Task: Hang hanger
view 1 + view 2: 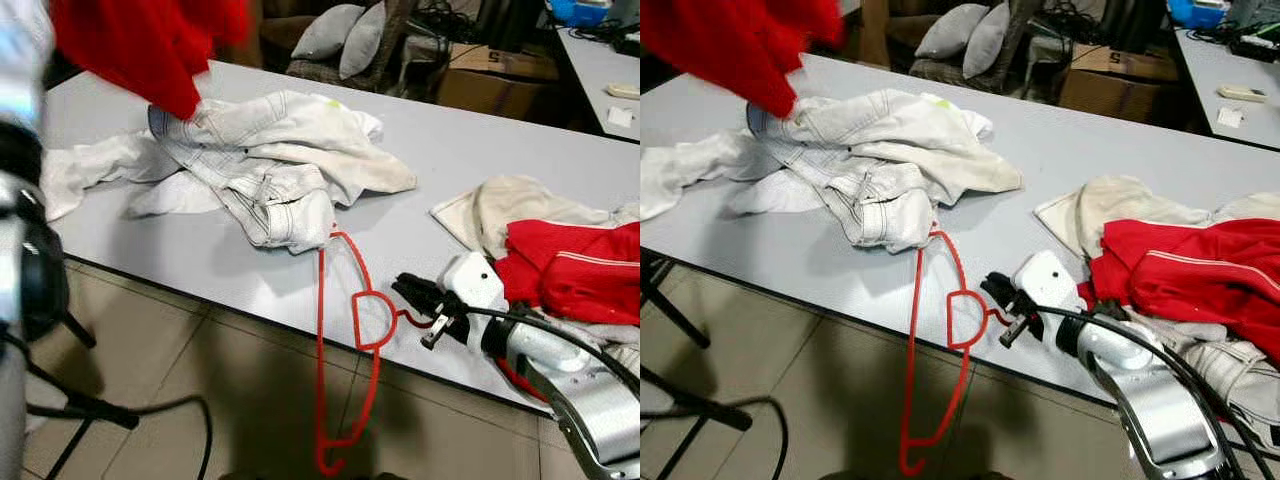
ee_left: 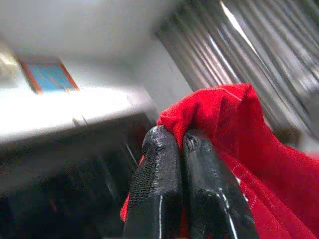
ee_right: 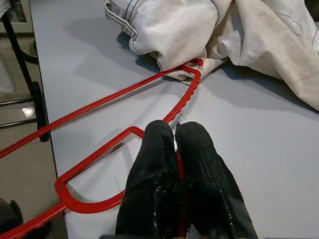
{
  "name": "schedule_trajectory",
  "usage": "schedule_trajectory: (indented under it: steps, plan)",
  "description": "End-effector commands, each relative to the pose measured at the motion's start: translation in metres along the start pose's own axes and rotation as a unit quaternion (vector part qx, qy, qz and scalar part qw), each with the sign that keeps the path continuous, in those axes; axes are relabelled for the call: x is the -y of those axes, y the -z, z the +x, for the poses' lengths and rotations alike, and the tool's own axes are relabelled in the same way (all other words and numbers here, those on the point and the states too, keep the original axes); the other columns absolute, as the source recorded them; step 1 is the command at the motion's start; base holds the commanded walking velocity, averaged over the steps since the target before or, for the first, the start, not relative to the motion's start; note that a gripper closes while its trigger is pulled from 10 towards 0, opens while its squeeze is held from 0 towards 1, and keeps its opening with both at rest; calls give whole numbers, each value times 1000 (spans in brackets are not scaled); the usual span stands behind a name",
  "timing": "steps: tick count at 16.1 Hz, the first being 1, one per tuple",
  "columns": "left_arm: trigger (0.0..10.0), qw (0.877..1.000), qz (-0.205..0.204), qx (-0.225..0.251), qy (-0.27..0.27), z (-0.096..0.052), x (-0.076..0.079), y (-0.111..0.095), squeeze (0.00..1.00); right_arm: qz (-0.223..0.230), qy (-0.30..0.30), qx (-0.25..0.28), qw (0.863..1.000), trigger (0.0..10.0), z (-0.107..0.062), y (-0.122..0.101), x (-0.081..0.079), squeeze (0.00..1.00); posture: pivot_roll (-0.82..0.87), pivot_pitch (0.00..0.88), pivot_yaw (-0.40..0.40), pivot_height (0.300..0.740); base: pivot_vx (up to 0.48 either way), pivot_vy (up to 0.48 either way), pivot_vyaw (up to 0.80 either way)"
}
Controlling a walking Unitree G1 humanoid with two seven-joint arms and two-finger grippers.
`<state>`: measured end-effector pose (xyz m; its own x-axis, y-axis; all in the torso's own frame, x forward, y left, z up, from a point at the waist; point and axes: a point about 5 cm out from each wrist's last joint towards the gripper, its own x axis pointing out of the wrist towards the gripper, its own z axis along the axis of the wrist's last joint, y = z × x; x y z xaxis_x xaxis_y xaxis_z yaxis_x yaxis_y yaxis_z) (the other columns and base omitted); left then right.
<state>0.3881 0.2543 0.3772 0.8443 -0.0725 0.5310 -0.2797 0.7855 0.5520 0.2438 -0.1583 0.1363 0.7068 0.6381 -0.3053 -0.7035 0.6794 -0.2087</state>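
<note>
Red hanger [image 1: 345, 340] lies half on the grey table [image 1: 560, 170] and half over its near edge at about 6 o'clock in the head view, one end touching the pile of white clothes [image 1: 275, 160]. The right gripper [image 3: 175, 144] has its two black fingers closed tight on the hanger's wire, beside a red garment [image 1: 1200, 280] at 3 o'clock. The left gripper [image 2: 180, 144], raised at 11 o'clock, is pinched closed on a red cloth [image 2: 234, 134].

Glossy, probably plastic hanger [image 1: 345, 340]; matt table [image 1: 480, 160]; rumpled cloth garments [image 1: 280, 160].
</note>
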Motion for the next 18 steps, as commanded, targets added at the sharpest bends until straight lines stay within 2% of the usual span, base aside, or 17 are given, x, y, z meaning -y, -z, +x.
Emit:
schedule_trajectory:
  steps: [1,2,3,4,5,6,7,8,9,10,11,12,13,15,16,17,18]
  plan:
    - [0,996,-8,-74,47,-12,22,31,0,-3,-5,-8,1000,10000,-1,1,-3,0,-60,45,4,740,0,0,0]
    - [1451,987,-37,-133,85,-27,40,56,0,-3,-5,-8,1000,10000,-1,1,-3,0,-59,44,5,740,0,0,0]
    - [10000,946,-60,-268,173,-67,76,104,0,-3,-7,-7,1000,10000,1,0,-4,0,-57,44,1,740,0,0,0]
    - [10000,930,-60,-301,203,-81,85,116,0,-3,-7,-7,1000,10000,1,0,-4,0,-57,44,0,740,0,0,0]
    - [10000,891,-95,-358,262,-114,104,138,1000,-4,-11,-7,1000,10000,2,0,-4,0,-57,42,-3,740,0,0,0]
    - [10000,864,-111,-389,299,-132,108,148,1000,-5,-14,-6,1000,10000,4,-1,-3,0,-53,37,-8,740,0,0,0]
    - [10000,851,-120,-403,315,-136,107,150,1000,-6,-14,-6,1000,10000,4,-1,-3,0,-51,35,-9,740,0,0,0]
    - [10000,843,-126,-411,324,-138,106,151,1000,-6,-14,-6,1000,10000,4,-2,-3,0,-51,35,-9,740,0,0,0]
    - [10000,825,-159,-401,365,-136,95,147,1000,-8,-13,-4,1000,10000,5,-3,-2,0,-49,26,-3,740,0,0,0]
    - [10000,819,-177,-390,382,-132,87,143,1000,-9,-11,-3,1000,10000,5,-3,-1,0,-49,24,-1,740,0,0,0]
    - [10000,816,-198,-378,391,-128,75,138,1000,-10,-10,-2,1000,10000,5,-4,-1,0,-50,21,3,740,0,0,0]
    - [10000,821,-223,-357,387,-120,55,130,1000,-12,-7,-1,1000,10000,5,-5,1,0,-48,15,3,740,0,0,0]
    - [10000,838,-245,-327,363,-110,37,121,1000,-14,-3,2,1000,10000,5,-6,2,0,-47,11,0,740,0,0,0]
    - [10000,856,-258,-296,336,-101,24,113,1000,-14,4,8,1000,10000,5,-8,5,0,-42,5,-6,740,0,0,0]
    - [10000,887,-267,-257,277,-89,12,105,1000,-12,16,22,1000,10000,4,-12,10,0,-40,2,-10,740,0,0,0]
    - [10000,898,-277,-234,250,-83,8,99,894,-9,24,32,999,10000,4,-15,14,0,-40,2,-10,740,0,0,0]
    - [10000,901,-299,-173,262,-76,16,83,0,-5,43,56,997,10000,0,-25,25,0,-40,0,-15,740,0,0,0]
